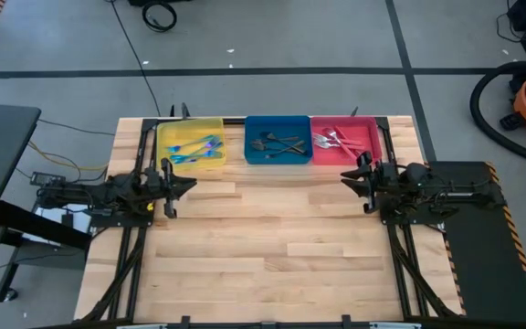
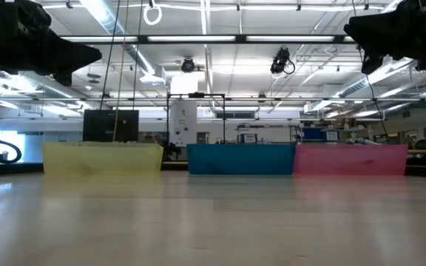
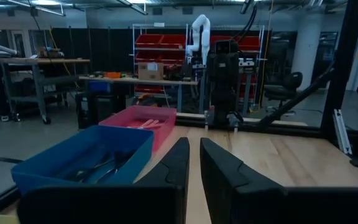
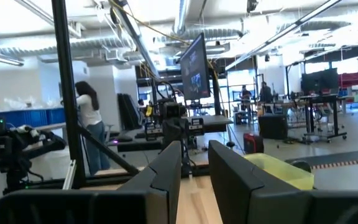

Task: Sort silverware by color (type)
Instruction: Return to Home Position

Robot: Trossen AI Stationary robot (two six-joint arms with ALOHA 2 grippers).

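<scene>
From above, the left gripper [image 1: 173,185] and right gripper [image 1: 359,175] sit at the wooden table's [image 1: 272,247] two sides, facing inward. Teal-handled silverware [image 1: 199,147] lies in the yellow rectangular tray [image 1: 164,137]. Dark grey metal silverware [image 1: 279,144] lies in the blue rectangular tray [image 1: 252,132], and red-handled silverware [image 1: 334,140] in the red rectangular tray [image 1: 374,137]. No stray piece shows, though a small one might escape this view.

Homing well means drawing straight back, clear of the tray rims. The low view puts both arms high above the trays. Each wrist view shows jaws slightly parted and empty. A person [image 4: 89,118] stands beyond the table, not in the way.
</scene>
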